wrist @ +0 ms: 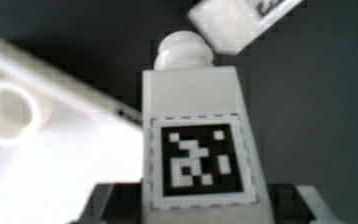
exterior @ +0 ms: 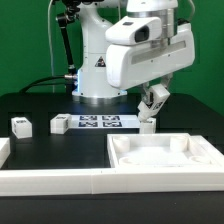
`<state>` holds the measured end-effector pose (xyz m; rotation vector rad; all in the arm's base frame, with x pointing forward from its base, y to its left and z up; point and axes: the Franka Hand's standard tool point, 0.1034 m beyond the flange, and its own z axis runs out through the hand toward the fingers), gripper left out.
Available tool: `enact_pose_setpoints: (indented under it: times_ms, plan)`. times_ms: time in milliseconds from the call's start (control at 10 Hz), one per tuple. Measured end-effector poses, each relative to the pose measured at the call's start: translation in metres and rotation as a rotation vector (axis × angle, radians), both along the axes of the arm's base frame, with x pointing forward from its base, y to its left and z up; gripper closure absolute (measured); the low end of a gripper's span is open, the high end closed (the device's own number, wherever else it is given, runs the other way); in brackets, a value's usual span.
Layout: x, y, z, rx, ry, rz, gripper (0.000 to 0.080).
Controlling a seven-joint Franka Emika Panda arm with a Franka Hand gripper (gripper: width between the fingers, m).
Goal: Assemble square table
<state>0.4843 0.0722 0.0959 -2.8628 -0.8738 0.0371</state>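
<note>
Tool (exterior: 152, 104) partway closed on a blocky white tagged leg (wrist: 194, 110), round-tipped. Held just beside the rimmed square tabletop (exterior: 150, 182).

Tabletop (exterior: 165, 158): one. Legs (exterior: 20, 125) (exterior: 60, 125) (exterior: 148, 123): three. Marker board (exterior: 100, 122): one. Rails (exterior: 50, 181): two. Claw (exterior: 151, 107): one.

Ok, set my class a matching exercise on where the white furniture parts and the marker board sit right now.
Things:
1 white plastic square slab
2 thin flat white marker board
3 short white tagged leg, rounded tip

Places:
a gripped between the jaws
b exterior view's lower right
c flat before the robot's base

Pairs: 1-b, 2-c, 3-a
</note>
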Motion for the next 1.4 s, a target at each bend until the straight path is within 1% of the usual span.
enact_pose_setpoints:
  times_ms: [100,300,400,600,800,1000,1100,1200,1400]
  plan:
    - [-0.002,-0.006,-0.003,0.013,-0.062,-0.006,0.0509]
    - [0.004,-0.020,-0.005,0.019,-0.156,-0.011,0.0509]
    - [0.012,-0.022,0.004,0.021,-0.162,-0.015,0.0509]
    - [0.030,-0.016,0.016,0.029,-0.172,-0.025,0.0509]
    - [0.026,-0.018,0.012,0.028,-0.164,-0.027,0.0509]
    - [0.025,-0.015,0.012,0.036,-0.133,-0.087,0.0509]
    - [0.035,-0.008,0.019,0.055,-0.076,-0.142,0.0509]
    - [0.051,-0.005,0.022,0.067,-0.086,-0.147,0.0509]
    - [0.072,-0.003,0.019,0.084,-0.100,-0.154,0.0509]
